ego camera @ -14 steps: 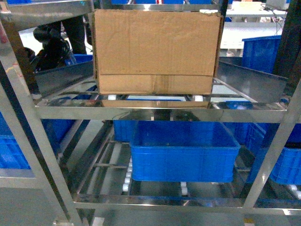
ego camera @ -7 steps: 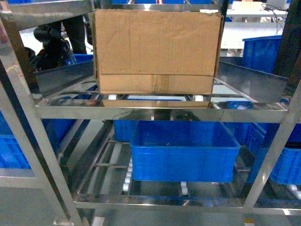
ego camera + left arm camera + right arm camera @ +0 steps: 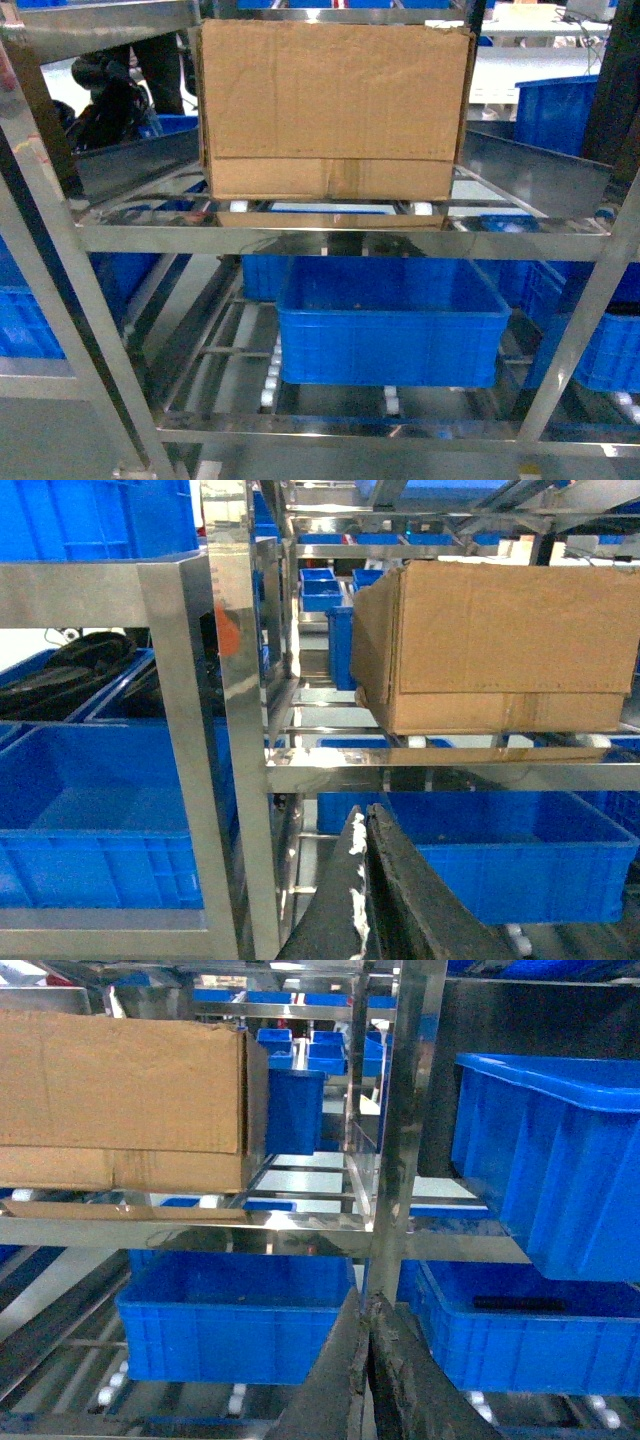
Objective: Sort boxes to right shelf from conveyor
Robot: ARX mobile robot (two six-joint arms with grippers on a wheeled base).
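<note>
Item: carton (image 3: 335, 105), resting on the shelf (image 3: 340, 238) rollers above a blue crate (image 3: 390, 325). My left end effector (image 3: 362, 825) and right end effector (image 3: 366, 1310): both clenched, empty, below the shelf rail.

carton (image 3: 335, 105): matt cardboard | shelf (image 3: 340, 240): glossy steel | crate (image 3: 390, 325): smooth plastic

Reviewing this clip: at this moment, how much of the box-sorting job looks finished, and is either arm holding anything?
Done: the large brown cardboard carton sits on the white roller rails of the shiny stainless-steel rack, on the tier above a blue plastic crate. In hand: nothing; the left gripper and right gripper are both closed, empty and short of the rack. Left: no conveyor or further cartons show, so remaining work cannot be judged.
</note>
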